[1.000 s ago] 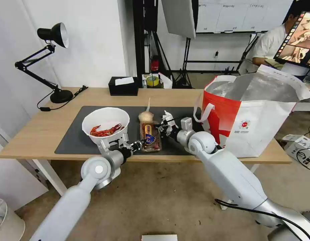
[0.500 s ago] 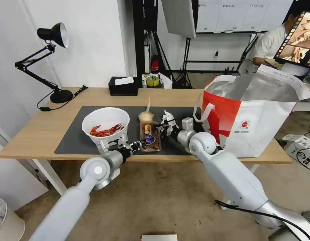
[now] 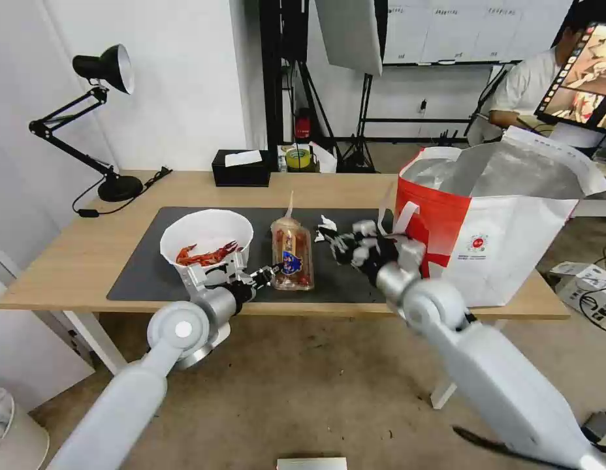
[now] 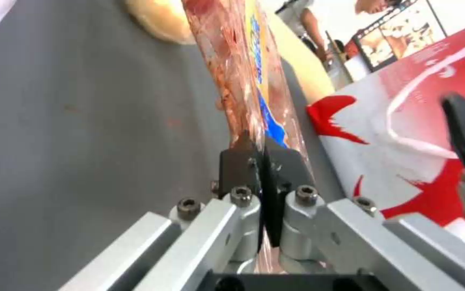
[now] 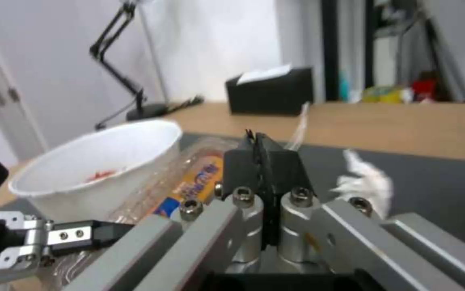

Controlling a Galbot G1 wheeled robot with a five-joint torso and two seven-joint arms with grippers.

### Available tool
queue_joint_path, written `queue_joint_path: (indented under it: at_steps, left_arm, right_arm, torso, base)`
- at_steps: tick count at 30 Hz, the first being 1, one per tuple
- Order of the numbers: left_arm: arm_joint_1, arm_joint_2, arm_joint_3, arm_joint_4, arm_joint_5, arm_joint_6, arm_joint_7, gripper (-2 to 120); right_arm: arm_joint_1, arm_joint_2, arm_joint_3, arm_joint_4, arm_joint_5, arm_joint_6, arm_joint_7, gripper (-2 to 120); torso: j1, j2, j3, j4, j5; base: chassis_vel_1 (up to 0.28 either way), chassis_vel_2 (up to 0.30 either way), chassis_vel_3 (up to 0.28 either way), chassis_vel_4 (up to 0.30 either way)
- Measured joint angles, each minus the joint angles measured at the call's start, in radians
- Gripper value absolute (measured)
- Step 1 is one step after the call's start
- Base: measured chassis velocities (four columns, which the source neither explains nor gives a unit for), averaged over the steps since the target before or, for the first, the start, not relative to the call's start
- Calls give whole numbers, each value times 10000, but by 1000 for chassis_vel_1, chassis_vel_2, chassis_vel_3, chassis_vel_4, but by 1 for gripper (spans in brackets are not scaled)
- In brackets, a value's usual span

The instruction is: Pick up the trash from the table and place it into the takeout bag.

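Pinching the tomato tray (image 3: 293,256) beside the bowl (image 3: 207,243), your left gripper (image 4: 259,161) has fingers clamped on thin, slippery plastic; right gripper (image 5: 262,161) fingers together, empty.

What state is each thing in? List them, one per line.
Left hand: shut on the tray's near end.
Tray: tilted, tomatoes inside.
Right hand: shut, holding nothing.
Tissue: crumpled, loose on the mat.
Bowl: upright, shells inside.
Bundle: knotted, on the mat.
Bag: upright, mouth open.
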Motion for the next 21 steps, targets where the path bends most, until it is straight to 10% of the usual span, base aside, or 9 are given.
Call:
queue_joint_path:
  at_steps: [5,21]
  left_arm:
    - [78,24,-220,-526,-71,-167,-11,0]
    - [-296,332,-241,-970,-368,-227,122,0]
  right_arm:
    - [-3202,-796,1981,2063,-616,547,59,17]
    - [-6874,100,3643,2504,-1829,2279,-297,76]
  torso:
    - [-1,1,-1,-1,-2]
    - [-1,0,0,0,-2]
  base:
    - [0,0,0,0]
    - [0,0,0,0]
